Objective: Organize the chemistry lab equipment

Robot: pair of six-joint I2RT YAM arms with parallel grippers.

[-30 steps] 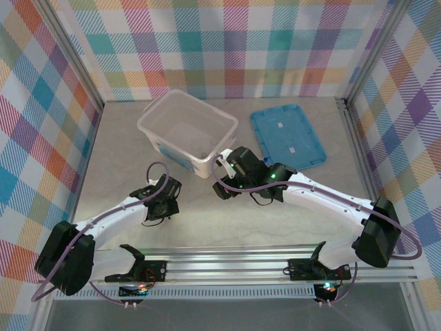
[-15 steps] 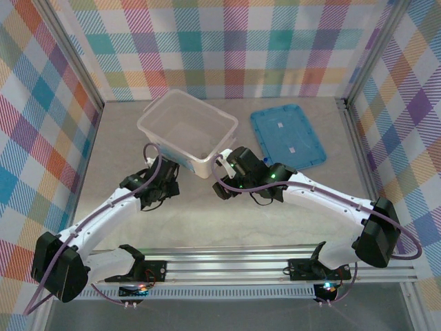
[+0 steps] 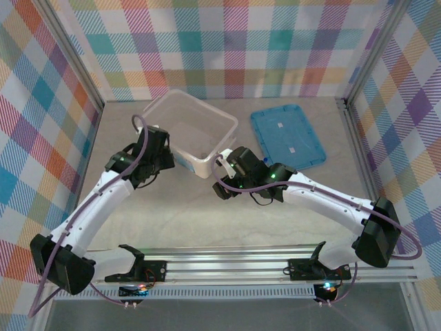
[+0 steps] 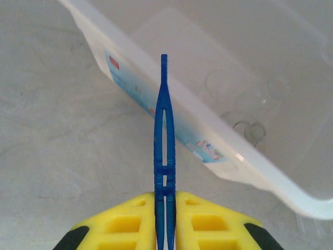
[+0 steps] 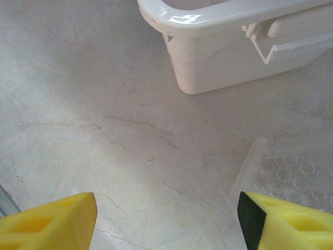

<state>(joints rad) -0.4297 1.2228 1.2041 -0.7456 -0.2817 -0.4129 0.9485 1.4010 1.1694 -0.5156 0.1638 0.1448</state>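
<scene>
White plastic tub (image 3: 200,164) sits at 12 o'clock of table centre. Left gripper (image 4: 165,200) is at the tub's 9 o'clock wall, clamped on the blue tweezers (image 4: 164,130), tip at 12 o'clock crossing the rim. Right gripper (image 5: 166,219) is spread wide and empty by the tub's 5 o'clock corner. Best move, I judge: carry the tweezers toward 1 o'clock, fully past the rim, and lower before releasing.

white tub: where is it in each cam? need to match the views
Top external: white tub at upper centre, left of the blue lid.
Left wrist: white tub runs diagonally across the upper right, behind the dark-blue tweezers.
Right wrist: white tub, one corner along the top edge.
Shared landmark: the grey marbled tabletop it stands on.
</scene>
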